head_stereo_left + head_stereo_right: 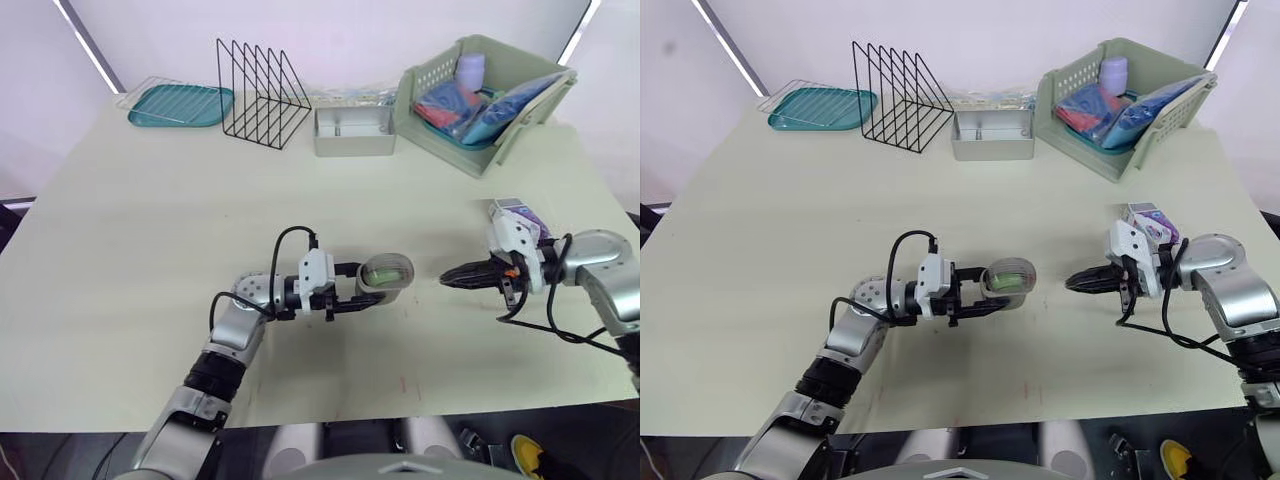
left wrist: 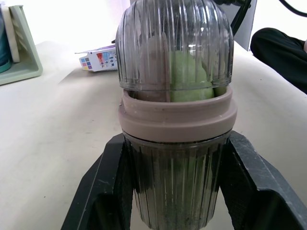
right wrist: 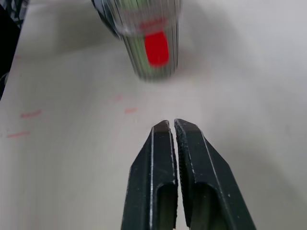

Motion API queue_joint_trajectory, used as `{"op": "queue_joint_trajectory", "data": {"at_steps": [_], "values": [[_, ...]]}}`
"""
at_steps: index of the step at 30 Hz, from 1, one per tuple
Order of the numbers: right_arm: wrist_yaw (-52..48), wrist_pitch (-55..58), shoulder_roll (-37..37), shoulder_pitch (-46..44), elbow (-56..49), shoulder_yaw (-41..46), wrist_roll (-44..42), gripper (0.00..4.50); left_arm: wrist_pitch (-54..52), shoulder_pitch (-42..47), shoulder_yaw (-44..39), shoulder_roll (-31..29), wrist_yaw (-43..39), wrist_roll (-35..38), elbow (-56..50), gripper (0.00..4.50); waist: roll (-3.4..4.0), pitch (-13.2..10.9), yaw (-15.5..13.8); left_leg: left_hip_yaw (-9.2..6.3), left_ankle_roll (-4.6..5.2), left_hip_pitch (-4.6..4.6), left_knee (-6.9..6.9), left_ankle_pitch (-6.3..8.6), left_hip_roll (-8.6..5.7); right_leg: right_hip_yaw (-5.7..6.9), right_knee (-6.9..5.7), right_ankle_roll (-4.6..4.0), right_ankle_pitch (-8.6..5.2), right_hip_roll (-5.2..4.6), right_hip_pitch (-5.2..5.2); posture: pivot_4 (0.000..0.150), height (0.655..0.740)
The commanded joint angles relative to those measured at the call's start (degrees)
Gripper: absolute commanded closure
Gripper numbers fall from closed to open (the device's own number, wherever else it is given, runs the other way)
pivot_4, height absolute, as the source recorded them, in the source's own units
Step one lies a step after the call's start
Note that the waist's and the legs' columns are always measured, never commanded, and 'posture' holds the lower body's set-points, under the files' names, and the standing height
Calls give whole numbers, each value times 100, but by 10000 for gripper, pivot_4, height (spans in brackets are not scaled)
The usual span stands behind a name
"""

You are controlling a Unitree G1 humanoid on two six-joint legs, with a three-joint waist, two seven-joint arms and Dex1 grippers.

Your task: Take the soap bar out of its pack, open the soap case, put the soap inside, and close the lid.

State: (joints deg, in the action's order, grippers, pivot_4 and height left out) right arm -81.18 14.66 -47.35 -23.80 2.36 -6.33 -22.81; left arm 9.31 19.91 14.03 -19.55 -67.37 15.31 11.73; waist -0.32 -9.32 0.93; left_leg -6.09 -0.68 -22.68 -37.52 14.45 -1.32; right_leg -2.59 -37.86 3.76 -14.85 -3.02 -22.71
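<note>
Where the left gripper (image 1: 368, 285) meets the soap case (image 1: 388, 273), its two black fingers press either flank of the ribbed clear base, spread just as wide as the case itself. The case is upright, and its domed lid (image 2: 175, 45) is on top, not fully seated on a pinkish band (image 2: 177, 117). The green soap (image 2: 189, 76) shows inside, its outline broken up by the ribbing. Whether the case rests on the table (image 1: 150, 260) or is held just above it is unclear. At 3 o'clock of the case, apart from it, the right gripper (image 1: 445, 277) has its fingers pressed together on nothing, tips aimed at the lid. At 1 o'clock of that gripper lies the soap pack (image 1: 520, 212), partly hidden by the wrist. The basket (image 1: 440, 140) stands near the table's 1 o'clock.
</note>
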Motion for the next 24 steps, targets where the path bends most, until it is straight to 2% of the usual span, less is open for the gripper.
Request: {"op": "queue_joint_trajectory", "data": {"at_steps": [1, 11, 24], "values": [[-154, -215, 52, -79, -146, 231, -193, 44724, 1, 9, -51, -36, 23, -6, -44, 26319, 0, 0, -1, -1, 0, 0, 0, 0, 0, 0, 0, 0, 0, 0, 0, 1500, 7400], [-71, -26, 288, -210, -583, 168, -365, 44724, -16, -10, -37, -40, 21, -6, -79, 26319, 1, 0, -6, -3, 0, 0, 0, 0, 0, 0, -1, 0, 0, 0, 0, 1500, 7400], [-94, 24, 495, -402, -665, 82, -368, 44724, -1, 24, -55, -64, 17, -19, -47, 26319, 1, 0, -3, -3, 0, 0, 0, 0, 0, 1, -1, 0, 0, 0, 0, 1500, 7400]]}}
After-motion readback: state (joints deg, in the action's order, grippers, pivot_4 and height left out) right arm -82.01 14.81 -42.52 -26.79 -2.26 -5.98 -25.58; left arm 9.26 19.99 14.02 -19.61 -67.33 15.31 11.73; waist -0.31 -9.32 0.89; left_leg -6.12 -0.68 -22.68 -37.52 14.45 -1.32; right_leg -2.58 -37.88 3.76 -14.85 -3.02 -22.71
